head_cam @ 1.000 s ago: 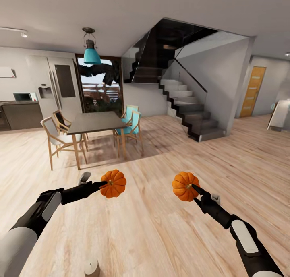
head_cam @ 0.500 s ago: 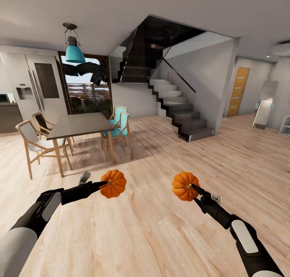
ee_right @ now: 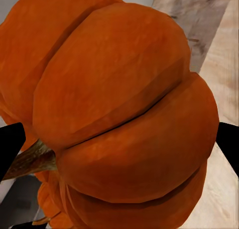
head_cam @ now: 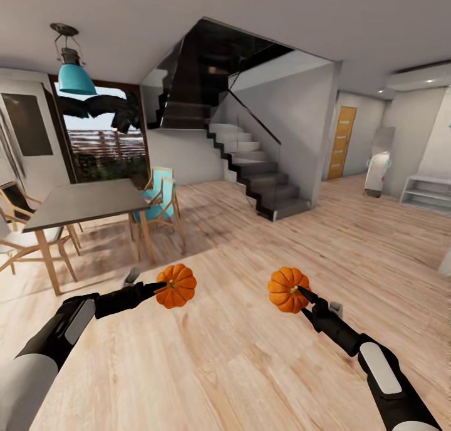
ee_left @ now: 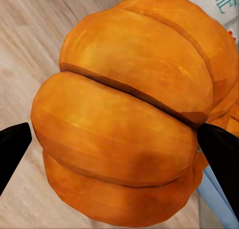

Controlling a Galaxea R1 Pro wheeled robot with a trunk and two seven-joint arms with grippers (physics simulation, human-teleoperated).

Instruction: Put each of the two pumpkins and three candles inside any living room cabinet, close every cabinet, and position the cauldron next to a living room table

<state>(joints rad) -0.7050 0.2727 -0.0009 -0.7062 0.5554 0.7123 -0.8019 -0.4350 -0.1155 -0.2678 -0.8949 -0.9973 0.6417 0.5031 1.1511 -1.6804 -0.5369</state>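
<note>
Dining table (head_cam: 84, 202) far left, staircase (head_cam: 250, 168) centre behind; two pumpkins (head_cam: 176, 285) (head_cam: 286, 289) side by side in front.

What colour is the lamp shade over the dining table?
Teal lamp shade, clearest in the head view.

Your light wood plank floor (head_cam: 250, 356) fills the lower half of the head view and runs back to the far walls. At the left of the frame a dark-topped dining table (head_cam: 81, 200) stands on it, with wooden chairs (head_cam: 19, 246) around it, including a teal-seated chair (head_cam: 156, 199) at its right. At centre, the staircase (head_cam: 260, 180) meets it.
</note>
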